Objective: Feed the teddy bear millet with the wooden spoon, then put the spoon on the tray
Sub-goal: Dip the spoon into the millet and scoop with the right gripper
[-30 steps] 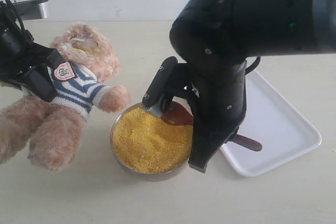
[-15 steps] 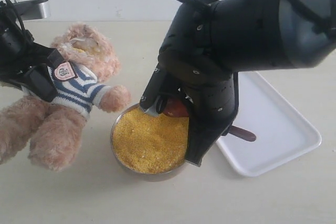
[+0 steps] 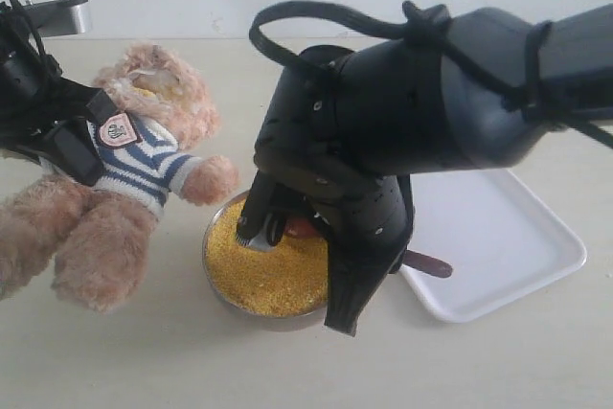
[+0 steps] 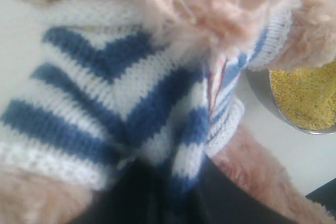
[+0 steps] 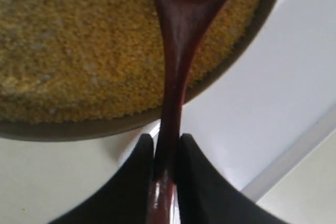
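Observation:
The teddy bear [image 3: 144,155] in its striped shirt [image 4: 121,87] lies tilted at the left, one paw by the bowl. My left gripper [image 3: 67,146] is shut on its shirt, its dark fingers [image 4: 168,195] pinching the knit. The millet [image 3: 263,270] fills a round metal bowl [image 3: 215,284] at the centre. My right gripper [image 5: 167,148] is shut on the slim handle of the wooden spoon [image 5: 176,72]; the spoon's round end lies low over the millet [image 5: 79,51], and its handle tip [image 3: 428,264] sticks out over the tray [image 3: 508,227]. My right arm hides most of the spoon in the exterior view.
The white tray [image 5: 262,98] lies right beside the bowl's rim [image 5: 231,66], to the right. The bulky right arm [image 3: 402,131] and its cable cover the space above the bowl. The metal bowl [image 4: 310,95] sits close to the bear's paw.
My right arm has swung left and down over the bowl, carrying the spoon's head from the bowl's far rim lower into the millet. The bear and left gripper have stayed put.

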Tool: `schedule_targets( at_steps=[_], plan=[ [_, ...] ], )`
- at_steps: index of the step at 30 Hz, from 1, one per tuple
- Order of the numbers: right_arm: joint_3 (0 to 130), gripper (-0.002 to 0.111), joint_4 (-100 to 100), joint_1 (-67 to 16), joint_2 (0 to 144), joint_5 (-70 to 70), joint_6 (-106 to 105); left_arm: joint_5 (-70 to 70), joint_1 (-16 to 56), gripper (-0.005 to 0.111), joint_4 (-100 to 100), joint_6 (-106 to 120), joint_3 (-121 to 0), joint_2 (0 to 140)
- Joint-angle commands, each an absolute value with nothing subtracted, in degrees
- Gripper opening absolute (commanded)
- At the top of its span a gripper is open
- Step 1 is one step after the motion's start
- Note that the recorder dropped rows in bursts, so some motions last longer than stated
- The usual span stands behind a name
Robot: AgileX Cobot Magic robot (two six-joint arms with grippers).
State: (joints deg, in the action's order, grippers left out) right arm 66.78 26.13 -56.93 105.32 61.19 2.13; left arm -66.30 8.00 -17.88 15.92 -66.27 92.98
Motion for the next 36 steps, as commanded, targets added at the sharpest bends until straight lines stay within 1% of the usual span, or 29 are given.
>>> schedule_targets(
  at_steps=[1,9,18,36],
  plan=[
    [66.75,0.0,25.28,-57.91,105.83,61.73,2.03,-65.71,7.86,0.004,-18.99,15.9,-66.48,92.37],
    [67.45,0.0,25.07,-57.91,105.83,64.39,1.93,-65.74,7.86,0.004,-20.07,16.12,-66.48,92.37],
    [74.28,0.0,26.31,-57.91,105.71,69.96,0.46,-65.74,7.86,0.004,-20.72,16.77,-66.48,92.37],
    [75.24,0.0,24.46,-57.91,105.71,69.96,-2.62,-65.77,7.86,0.004,-20.72,17.01,-66.48,92.37]
  ],
)
